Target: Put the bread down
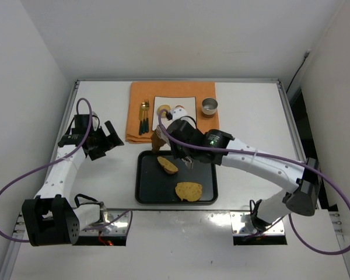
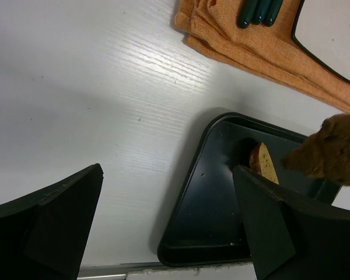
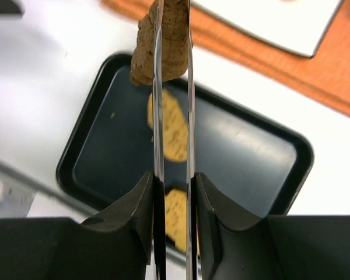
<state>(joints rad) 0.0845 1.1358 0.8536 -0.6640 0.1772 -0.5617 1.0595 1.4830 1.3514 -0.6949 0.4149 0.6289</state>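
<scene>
The right gripper (image 3: 173, 23) has its two thin fingers (image 3: 158, 87) clenched on a brown slice of bread (image 3: 144, 58), pinching it edge-on so the slice stands upright between them. The held slice hangs over the far left corner of the black tray (image 1: 139, 181), close to the near edge of the orange cloth (image 1: 141, 93); whether it touches the tray rim cannot be told. On the tray lie two more pieces: one slice (image 1: 168, 165) near the far left corner, almost below the gripper, and a flatter golden slice (image 1: 188, 191) nearer the front edge. Beyond the tray, the cloth carries a white plate (image 1: 186, 100), dark-handled cutlery (image 1: 144, 119) on its left part and a metal cup (image 1: 209, 106) at its right edge. The left gripper (image 2: 166, 169) is released, its dark fingers (image 2: 64, 216) spread wide with nothing between them, held above the white table (image 1: 105, 105) to the left of the tray
</scene>
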